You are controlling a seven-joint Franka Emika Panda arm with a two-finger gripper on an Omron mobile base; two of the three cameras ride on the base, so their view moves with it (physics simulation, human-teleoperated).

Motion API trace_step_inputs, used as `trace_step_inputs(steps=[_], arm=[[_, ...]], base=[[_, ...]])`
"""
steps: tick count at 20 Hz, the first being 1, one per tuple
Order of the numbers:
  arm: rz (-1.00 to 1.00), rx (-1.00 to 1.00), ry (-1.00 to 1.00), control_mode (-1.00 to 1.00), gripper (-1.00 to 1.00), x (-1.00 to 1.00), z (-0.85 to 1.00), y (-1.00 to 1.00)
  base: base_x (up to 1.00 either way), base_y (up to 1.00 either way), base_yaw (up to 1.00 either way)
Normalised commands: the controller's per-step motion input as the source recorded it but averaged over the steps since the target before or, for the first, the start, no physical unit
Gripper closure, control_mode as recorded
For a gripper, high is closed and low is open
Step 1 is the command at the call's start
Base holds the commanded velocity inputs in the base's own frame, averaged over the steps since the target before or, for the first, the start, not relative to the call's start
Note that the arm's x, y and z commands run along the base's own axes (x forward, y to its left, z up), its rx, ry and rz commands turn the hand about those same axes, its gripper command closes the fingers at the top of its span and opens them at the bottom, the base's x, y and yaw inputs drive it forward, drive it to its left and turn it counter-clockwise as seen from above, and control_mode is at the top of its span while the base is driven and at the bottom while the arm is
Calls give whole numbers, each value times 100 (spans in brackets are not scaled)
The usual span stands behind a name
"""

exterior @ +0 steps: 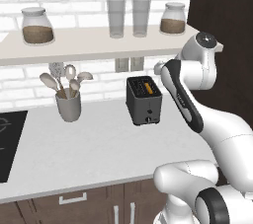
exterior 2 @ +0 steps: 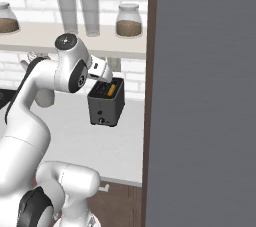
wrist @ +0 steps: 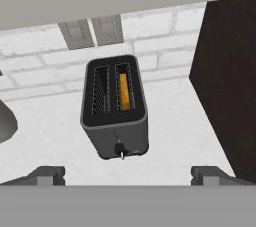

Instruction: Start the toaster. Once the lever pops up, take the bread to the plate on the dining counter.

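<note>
The dark grey toaster point(exterior: 144, 100) point(exterior 2: 105, 105) point(wrist: 115, 111) stands on the grey worktop against the brick wall. An orange-yellow bread slice point(wrist: 125, 91) point(exterior: 147, 88) point(exterior 2: 112, 89) sits low in its right-hand slot; the other slot is empty. The small dark lever point(wrist: 120, 148) point(exterior: 149, 112) is near the bottom of the narrow front face. My gripper point(wrist: 129, 173) hovers above and in front of the toaster, open, with nothing between its fingers. The plate and the dining counter are out of view.
A shelf point(exterior: 99, 40) with jars and two glasses hangs above the toaster. A grey utensil cup point(exterior: 68, 105) stands left of the toaster and a black cooktop point(exterior: 7, 139) lies at far left. A tall dark cabinet side point(exterior 2: 200, 96) walls off the right.
</note>
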Motion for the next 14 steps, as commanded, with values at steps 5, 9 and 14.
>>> trace_step_inputs(steps=[5, 9, 14], arm=[[0, 0, 0, -100, -100, 0, 0, 0], [0, 0, 0, -100, -100, 0, 0, 0], [0, 0, 0, -100, -100, 0, 0, 0]], base=[[0, 0, 0], [0, 0, 0], [0, 0, 0]])
